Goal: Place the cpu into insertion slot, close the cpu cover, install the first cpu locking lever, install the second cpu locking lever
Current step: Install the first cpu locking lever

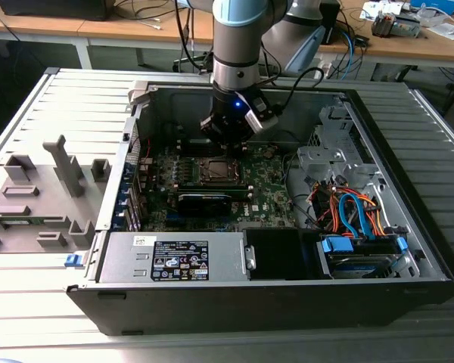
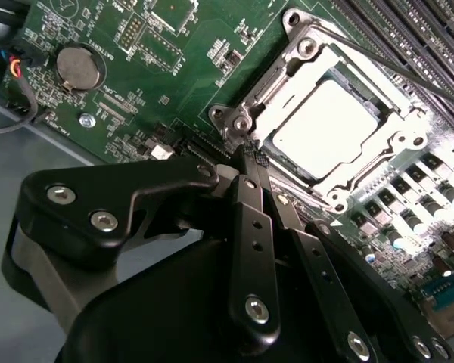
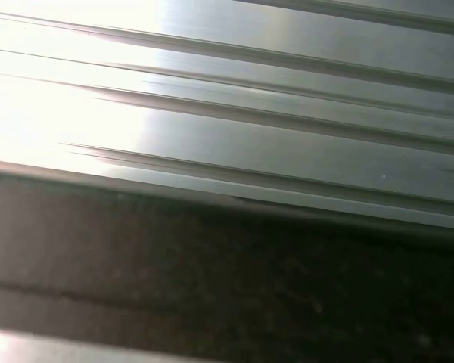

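Both my gripper [image 2: 251, 155] fingers are pressed together, holding nothing — tips just beside the slot's [image 2: 234, 121] corner. Beyond them the cpu [image 2: 329, 125] sits seated — cover [image 2: 287, 76] closed down around it.

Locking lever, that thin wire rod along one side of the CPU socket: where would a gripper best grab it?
Probably on the straight stretch of the locking lever, pinched across its thin width from above. It runs along the edge of the cpu cover with the board beneath, so the top looks most open. The gripper, shut, is near another corner.
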Controlling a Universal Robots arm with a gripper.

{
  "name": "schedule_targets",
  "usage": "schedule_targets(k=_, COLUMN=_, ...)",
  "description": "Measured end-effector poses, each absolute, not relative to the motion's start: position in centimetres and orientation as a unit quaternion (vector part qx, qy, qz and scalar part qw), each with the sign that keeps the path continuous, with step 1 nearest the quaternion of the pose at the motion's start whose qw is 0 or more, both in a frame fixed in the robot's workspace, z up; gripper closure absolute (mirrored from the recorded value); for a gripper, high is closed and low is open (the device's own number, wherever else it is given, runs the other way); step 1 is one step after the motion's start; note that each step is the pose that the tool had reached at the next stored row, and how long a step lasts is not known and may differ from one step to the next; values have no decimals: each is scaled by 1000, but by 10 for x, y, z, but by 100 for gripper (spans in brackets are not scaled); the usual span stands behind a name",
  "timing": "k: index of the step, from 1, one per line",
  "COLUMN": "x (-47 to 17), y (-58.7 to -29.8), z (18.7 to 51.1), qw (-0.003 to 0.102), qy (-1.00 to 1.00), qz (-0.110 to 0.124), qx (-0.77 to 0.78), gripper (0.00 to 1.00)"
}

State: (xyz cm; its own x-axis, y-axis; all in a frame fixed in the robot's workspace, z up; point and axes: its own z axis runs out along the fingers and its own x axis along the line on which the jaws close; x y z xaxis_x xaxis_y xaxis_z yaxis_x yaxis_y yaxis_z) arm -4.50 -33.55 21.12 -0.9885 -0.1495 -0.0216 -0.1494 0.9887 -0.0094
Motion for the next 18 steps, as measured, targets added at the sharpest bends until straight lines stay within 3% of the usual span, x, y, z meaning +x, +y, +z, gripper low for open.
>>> schedule_targets(k=18, x=-87, y=-334, z=210, qw=18, qy=997, qz=8, qx=-75, gripper=89)
